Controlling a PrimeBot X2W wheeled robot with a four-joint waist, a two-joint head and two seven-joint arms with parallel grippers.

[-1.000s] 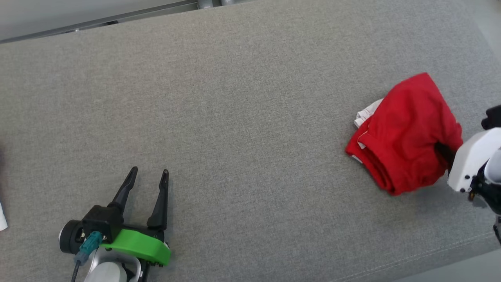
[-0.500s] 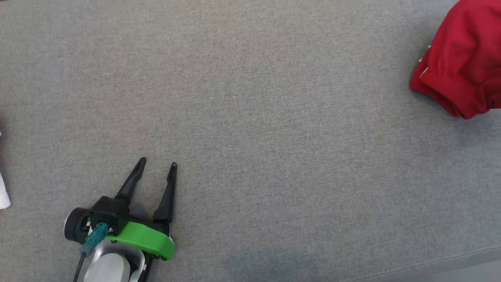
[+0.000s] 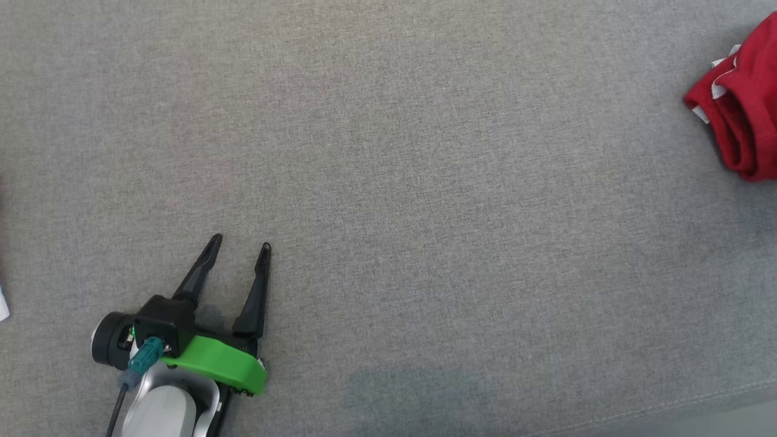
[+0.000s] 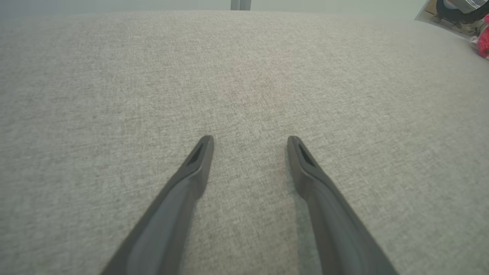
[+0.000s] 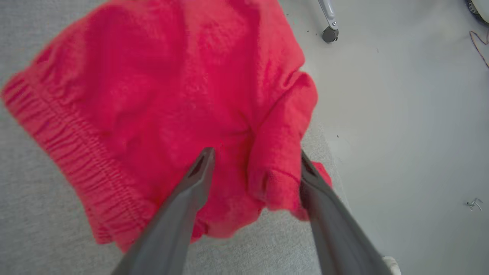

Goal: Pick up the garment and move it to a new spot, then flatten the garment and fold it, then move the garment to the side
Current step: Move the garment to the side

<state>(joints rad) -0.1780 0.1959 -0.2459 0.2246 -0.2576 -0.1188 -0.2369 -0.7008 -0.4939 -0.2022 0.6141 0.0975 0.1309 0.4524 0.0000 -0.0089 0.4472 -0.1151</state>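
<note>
The garment (image 3: 743, 115) is a red piece with a gathered waistband and white inner bits, bunched at the far right edge of the head view on the grey cloth surface (image 3: 425, 182). In the right wrist view the garment (image 5: 172, 95) lies crumpled near the surface's edge. My right gripper (image 5: 256, 152) stands open over it, and a loose red fold hangs between its spread fingers. My left gripper (image 3: 240, 242) rests at the lower left, open and empty, far from the garment. The left wrist view has my left gripper (image 4: 250, 139) over bare grey cloth.
In the right wrist view the surface ends just right of the garment, with pale floor (image 5: 401, 114) and a caster wheel (image 5: 329, 35) beyond. A stitched seam (image 3: 698, 397) marks the front edge in the head view. A white object (image 3: 3, 306) peeks in at the left edge.
The right gripper has carried the garment to the view's right edge and the right arm has left that view. The garment looks more bunched. The left gripper has stayed open.
</note>
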